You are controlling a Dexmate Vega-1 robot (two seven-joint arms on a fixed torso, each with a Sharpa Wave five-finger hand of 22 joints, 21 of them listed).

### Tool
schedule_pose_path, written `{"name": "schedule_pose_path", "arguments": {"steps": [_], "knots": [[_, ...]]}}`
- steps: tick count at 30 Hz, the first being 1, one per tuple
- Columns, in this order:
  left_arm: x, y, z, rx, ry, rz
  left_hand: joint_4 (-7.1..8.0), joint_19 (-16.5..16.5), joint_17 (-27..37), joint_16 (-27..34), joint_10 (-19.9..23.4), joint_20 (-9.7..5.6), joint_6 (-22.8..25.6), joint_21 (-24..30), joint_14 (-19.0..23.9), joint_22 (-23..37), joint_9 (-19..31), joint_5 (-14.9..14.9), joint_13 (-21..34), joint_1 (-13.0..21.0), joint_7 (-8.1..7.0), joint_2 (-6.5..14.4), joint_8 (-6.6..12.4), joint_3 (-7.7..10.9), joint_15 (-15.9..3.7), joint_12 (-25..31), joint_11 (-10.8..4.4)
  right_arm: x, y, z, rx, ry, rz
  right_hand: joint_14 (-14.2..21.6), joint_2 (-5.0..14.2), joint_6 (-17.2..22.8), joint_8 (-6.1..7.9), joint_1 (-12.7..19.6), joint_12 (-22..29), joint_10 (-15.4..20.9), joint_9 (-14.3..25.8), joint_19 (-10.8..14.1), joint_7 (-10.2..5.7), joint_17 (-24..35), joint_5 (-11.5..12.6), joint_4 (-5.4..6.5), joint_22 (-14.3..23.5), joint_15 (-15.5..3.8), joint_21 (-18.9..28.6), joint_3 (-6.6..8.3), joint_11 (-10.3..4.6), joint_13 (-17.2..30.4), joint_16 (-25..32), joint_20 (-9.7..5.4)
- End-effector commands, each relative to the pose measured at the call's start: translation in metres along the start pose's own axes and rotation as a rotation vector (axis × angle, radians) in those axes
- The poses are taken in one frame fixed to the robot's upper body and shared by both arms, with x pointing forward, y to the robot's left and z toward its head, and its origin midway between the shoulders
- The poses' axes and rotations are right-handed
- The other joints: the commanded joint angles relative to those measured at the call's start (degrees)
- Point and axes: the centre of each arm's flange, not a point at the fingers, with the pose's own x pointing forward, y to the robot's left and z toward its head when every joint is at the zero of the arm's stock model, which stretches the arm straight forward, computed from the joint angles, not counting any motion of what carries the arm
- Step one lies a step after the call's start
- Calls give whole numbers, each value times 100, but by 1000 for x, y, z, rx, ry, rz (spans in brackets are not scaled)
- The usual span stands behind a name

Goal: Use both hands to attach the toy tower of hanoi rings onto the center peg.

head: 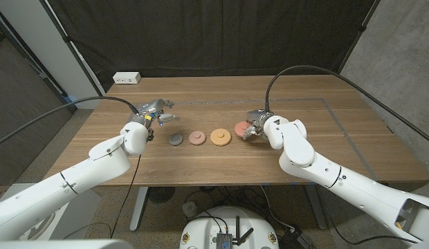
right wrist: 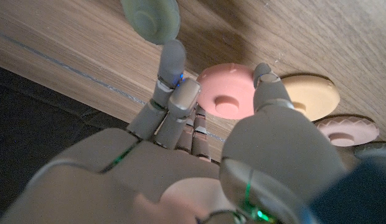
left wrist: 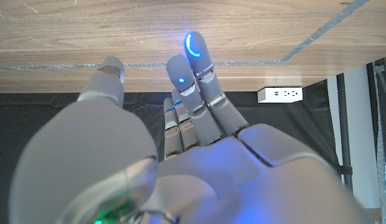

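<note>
Several rings lie in a row on the wooden table (head: 339, 145): a dark grey ring (head: 175, 140), a pink-brown ring (head: 196, 137) and an orange ring (head: 221, 136), with a coral ring (head: 241, 128) at the row's right end. My right hand (head: 259, 125) is at the coral ring (right wrist: 227, 90), its thumb on one side and its fingers (right wrist: 173, 62) on the other; I cannot tell whether they touch it. A pale green disc (right wrist: 150, 17) lies just past the fingers. My left hand (head: 153, 114) hovers left of the row, fingers (left wrist: 196, 68) stretched and holding nothing.
A white power strip (head: 126, 78) sits at the table's far left corner. A thin taped line (head: 353, 142) marks a rectangle on the tabletop. Black curtain hangs behind the table. Arm cables arch over both sides.
</note>
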Motion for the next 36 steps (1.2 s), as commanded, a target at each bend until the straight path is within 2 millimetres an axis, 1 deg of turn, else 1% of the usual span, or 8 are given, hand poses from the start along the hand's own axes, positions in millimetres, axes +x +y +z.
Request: {"name": "schedule_pose_path", "arguments": {"steps": [1, 4, 10, 15, 17, 36], "knots": [[-2, 2, -4, 10, 2, 3, 5, -30, 16, 43, 30, -520, 6, 58, -23, -7, 24, 35, 15, -17, 1, 42, 5, 9, -214, -26, -26, -4, -5, 5, -12, -37, -11, 56, 310, 795, 39, -141, 29, 878, 12, 51, -710, 14, 34, 212, 6, -20, 36, 290, -835, 29, 36, -274], [-2, 2, -5, 9, 3, 4, 7, -33, 15, 47, 27, -518, 7, 69, -25, -19, 23, 32, 15, -28, 0, 29, 5, 2, -214, -29, -16, -5, -7, 6, -21, -49, -13, 61, 309, 800, 37, -145, 26, 881, 12, 55, -713, 14, 40, 212, 3, -20, 39, 299, -830, 33, 41, -274], [-5, 3, -8, 15, 6, 6, 19, -28, 3, 47, 30, -513, 21, 88, -36, -48, 22, 15, 10, -79, -12, -19, 9, -29, -213, -33, -57, -6, -8, 11, -35, -71, -15, 72, 306, 802, 28, -152, 19, 889, 11, 59, -712, 15, 52, 210, -6, -20, 43, 316, -836, 39, 52, -275], [-7, 4, -12, 10, 0, 14, 22, -29, 0, 51, 43, -515, 18, 97, -31, -59, 22, 9, 9, -93, -13, -29, 8, -37, -213, -30, -25, -5, -10, 15, -46, -93, -17, 78, 305, 810, 25, -154, 16, 895, 12, 63, -715, 15, 60, 208, -9, -20, 47, 328, -835, 44, 58, -275], [-7, 3, -14, 5, -4, 18, 22, -27, -1, 55, 56, -517, 30, 105, -28, -63, 22, 7, 8, -97, -15, -33, 12, -39, -213, -26, -34, -4, -11, 17, -52, -101, -19, 79, 304, 814, 25, -154, 15, 896, 12, 64, -714, 15, 61, 207, -11, -20, 48, 331, -833, 45, 60, -275], [-9, 1, -28, -10, -6, 40, 6, -50, 19, 125, 121, -523, 89, 257, 26, -112, 23, 0, 11, -50, -18, 3, 21, 0, -212, -14, -77, -1, -19, 43, -77, -174, -20, 99, 295, 840, 11, -165, -5, 914, 12, 77, -726, 16, 91, 200, -27, -19, 61, 379, -837, 58, 82, -275]]}}
